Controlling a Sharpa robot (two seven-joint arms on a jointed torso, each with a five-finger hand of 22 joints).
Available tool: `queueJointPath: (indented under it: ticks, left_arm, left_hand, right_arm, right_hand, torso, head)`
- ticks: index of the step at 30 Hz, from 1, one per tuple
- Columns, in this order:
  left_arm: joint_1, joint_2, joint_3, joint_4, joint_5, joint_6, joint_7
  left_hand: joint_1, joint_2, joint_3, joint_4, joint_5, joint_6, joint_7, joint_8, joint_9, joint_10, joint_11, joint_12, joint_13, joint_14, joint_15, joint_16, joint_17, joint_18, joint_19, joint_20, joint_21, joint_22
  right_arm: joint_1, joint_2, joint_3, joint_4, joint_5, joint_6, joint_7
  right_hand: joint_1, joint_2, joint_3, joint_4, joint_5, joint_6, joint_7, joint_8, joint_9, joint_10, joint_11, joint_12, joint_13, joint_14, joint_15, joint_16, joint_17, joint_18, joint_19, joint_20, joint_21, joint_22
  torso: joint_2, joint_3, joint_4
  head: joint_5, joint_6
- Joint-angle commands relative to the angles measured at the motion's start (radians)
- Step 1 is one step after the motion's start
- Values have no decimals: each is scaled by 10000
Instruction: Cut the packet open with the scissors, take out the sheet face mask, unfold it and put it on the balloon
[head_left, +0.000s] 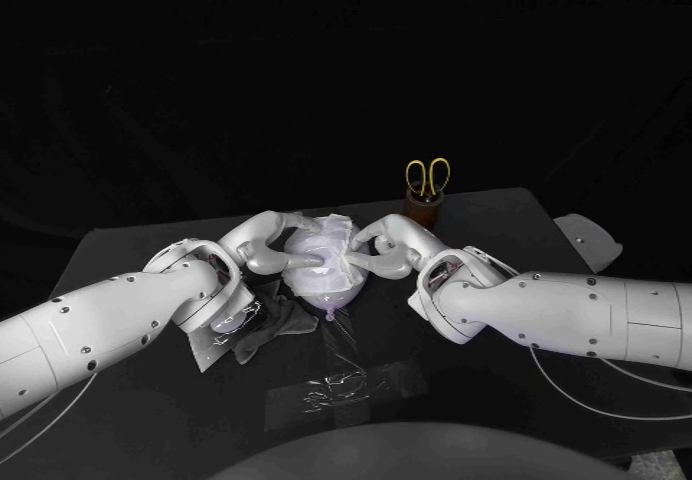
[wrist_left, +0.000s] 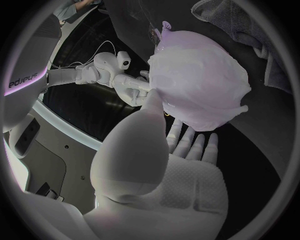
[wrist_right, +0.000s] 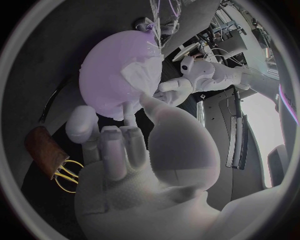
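The balloon (head_left: 329, 285) sits mid-desk, its knotted end pointing near. The white sheet face mask (head_left: 320, 240) lies draped over its far, rounded part, clinging in wrinkles, with pale purple showing below it. We judge that the mask is on and that what remains is smoothing and seating it. That would explain the hold: a balloon is light and would roll off under any push, so it is trapped between the two hands. The left hand (head_left: 267, 248) cups it from the left and the right hand (head_left: 387, 248) comes in from the right. Each lays its thumb across the near face of the balloon, and the two thumb tips come close together there. In the left wrist view the left fingers (wrist_left: 190, 145) lie straight and side by side under the balloon's curve, while the thumb reaches up to press at the mask's edge. In the right wrist view the right fingers (wrist_right: 119, 140) are bent and uneven, with only one reaching to the balloon. The right thumb and forefinger pinch the mask's edge; the left hand presses on the balloon. We cannot tell whether it rests on the desk (head_left: 476, 400) or hangs just above it. Near and left of it lies a dark crumpled cloth (head_left: 274, 325). Nearer again is a clear crinkled film (head_left: 339, 385), which we take for the cut packet. The scissors (head_left: 427, 175) stand in a brown holder (head_left: 423, 210) at the far edge, just right of the hands, out of use.
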Motion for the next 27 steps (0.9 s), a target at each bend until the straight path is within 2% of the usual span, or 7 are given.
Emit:
queueJointPath:
  ticks: [1,8,12,14,15,17,27]
  left_arm:
    - [-25,38,-27,36,4,291,-77]
    - [-25,55,-27,36,8,293,-75]
    - [-25,64,-27,38,12,297,-73]
    - [-25,67,-27,39,13,299,-73]
    - [-25,68,-27,40,13,300,-73]
    - [-25,68,-27,41,14,302,-74]
    - [-25,67,-28,44,20,305,-79]
  left_hand:
    - [12,95,44,-9,-44,67,943,7,-8,10,19,10,12,45,15,28,17,199,69,-2,53,2]
    - [12,95,44,-9,-44,67,943,7,-8,10,19,10,12,45,15,28,17,199,69,-2,53,2]
    - [12,95,44,-9,-44,67,943,7,-8,10,19,10,12,45,15,28,17,199,69,-2,53,2]
    - [12,95,44,-9,-44,67,943,7,-8,10,19,10,12,45,15,28,17,199,69,-2,53,2]
    - [12,95,44,-9,-44,67,943,7,-8,10,19,10,12,45,15,28,17,199,69,-2,53,2]
    - [12,95,44,-9,-44,67,943,7,-8,10,19,10,12,45,15,28,17,199,69,-2,53,2]
    - [12,95,44,-9,-44,67,943,7,-8,10,19,10,12,45,15,28,17,199,69,-2,53,2]
  right_arm:
    - [-27,77,-11,-58,-170,268,2]
    - [-28,204,-10,-346,-352,601,-365]
    - [-29,282,-10,-397,-560,543,-582]
    - [-32,314,-9,-407,-664,457,-650]
    - [-35,327,-9,-410,-712,409,-674]
    - [-44,354,-9,-409,-809,288,-700]
    - [-86,356,-7,-295,-1001,-521,-510]
  right_hand:
    - [91,83,-22,24,24,75,-15,44,-14,1112,22,49,2630,1062,4,35,2632,121,-16,71,-62,18]
    - [26,74,-143,153,16,126,-22,33,-43,1112,13,49,2630,1062,-6,35,2632,125,-26,62,-85,16]
    - [692,462,184,-121,22,470,-222,191,-2,1112,-156,49,2630,1062,-112,35,2632,122,28,14,-22,68]
    - [1267,703,494,-471,23,762,-397,362,68,1112,-304,49,2630,1062,-226,35,2632,112,93,-53,55,123]
    - [1615,777,711,-773,15,915,-460,499,149,1112,-366,49,2630,1062,-318,35,2632,95,165,-146,140,182]
    - [1680,829,819,-854,23,1010,-473,587,200,1112,-390,49,2630,1062,-341,35,2632,80,203,-182,184,215]
    - [1522,724,1481,-1261,22,1256,-554,931,460,1112,-472,49,2630,1062,-434,35,2632,63,262,-304,225,292]
  torso:
    - [-7,-13,6]
    - [-8,-21,13]
    - [0,-14,12]
    - [1,-15,14]
    - [-2,-11,8]
    - [-2,-9,8]
    - [-5,0,0]
  head:
    - [-7,-2]
    - [-9,-13]
    - [-5,5]
    - [-8,5]
    - [-5,-1]
    - [-5,-2]
    - [-58,-52]
